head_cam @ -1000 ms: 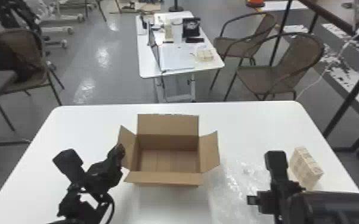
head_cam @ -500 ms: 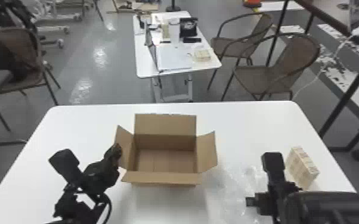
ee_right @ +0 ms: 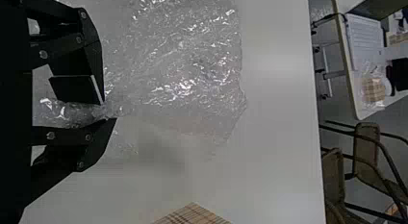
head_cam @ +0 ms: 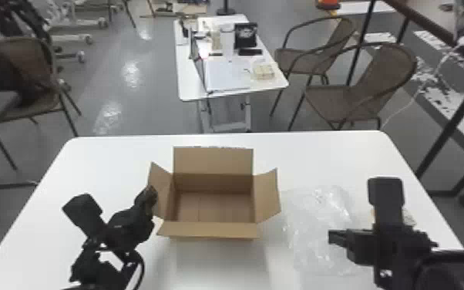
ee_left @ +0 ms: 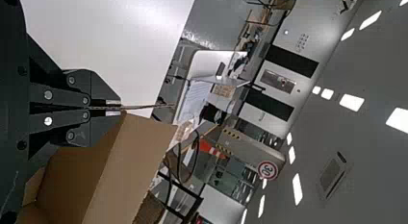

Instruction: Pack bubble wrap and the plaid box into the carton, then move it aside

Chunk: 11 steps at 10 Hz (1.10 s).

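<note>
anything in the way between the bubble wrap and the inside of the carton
Yes: the right side flap, angled outward, stands between the bubble wrap and the inside of the carton, so the wrap would probably have to go over it. Nothing else visible blocks that path.

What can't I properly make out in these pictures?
Plaid box: mostly behind the right arm, head view; cut off by the edge, right wrist view.
Carton: cut off by the edge, left wrist view.
Small things on the far table: too small to name, head view.
</note>
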Available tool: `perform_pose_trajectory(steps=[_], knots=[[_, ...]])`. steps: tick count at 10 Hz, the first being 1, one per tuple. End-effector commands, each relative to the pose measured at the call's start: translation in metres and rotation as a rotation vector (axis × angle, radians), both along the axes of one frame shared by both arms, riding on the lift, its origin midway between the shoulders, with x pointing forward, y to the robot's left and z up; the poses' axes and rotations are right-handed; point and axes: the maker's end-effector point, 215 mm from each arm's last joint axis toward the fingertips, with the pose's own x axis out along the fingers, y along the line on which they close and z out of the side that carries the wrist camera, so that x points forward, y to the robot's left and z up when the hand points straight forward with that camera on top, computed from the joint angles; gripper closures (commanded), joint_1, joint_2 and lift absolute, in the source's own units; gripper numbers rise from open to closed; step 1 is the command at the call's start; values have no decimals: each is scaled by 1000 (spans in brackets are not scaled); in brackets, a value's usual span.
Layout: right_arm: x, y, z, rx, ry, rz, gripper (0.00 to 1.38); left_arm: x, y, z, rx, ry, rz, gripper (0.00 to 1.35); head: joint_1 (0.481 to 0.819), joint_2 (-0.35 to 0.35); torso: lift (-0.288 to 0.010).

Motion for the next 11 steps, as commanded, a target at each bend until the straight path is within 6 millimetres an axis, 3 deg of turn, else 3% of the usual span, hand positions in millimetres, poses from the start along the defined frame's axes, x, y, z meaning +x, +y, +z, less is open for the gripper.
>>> perform_pose_trajectory(steps=[1,3,5,7,9,11], knots=[[0,5,44,16,-85,11,1082,0,2,0,-1,-1,5,1214,695,54,-27],[-3,14,82,66,-147,27,1082,0,4,0,3,-1,9,1214,695,61,-27],[5,50,119,197,-214,87,1082,0,4,-2,5,4,12,1214,695,80,-27],[25,90,146,308,-288,149,1082,1,2,-2,7,6,14,1214,695,111,-27],[42,140,148,442,-293,235,1082,2,-4,-1,5,7,10,1214,695,157,-27],[53,177,140,497,-296,260,1082,5,-11,0,5,6,11,1214,695,194,-27]])
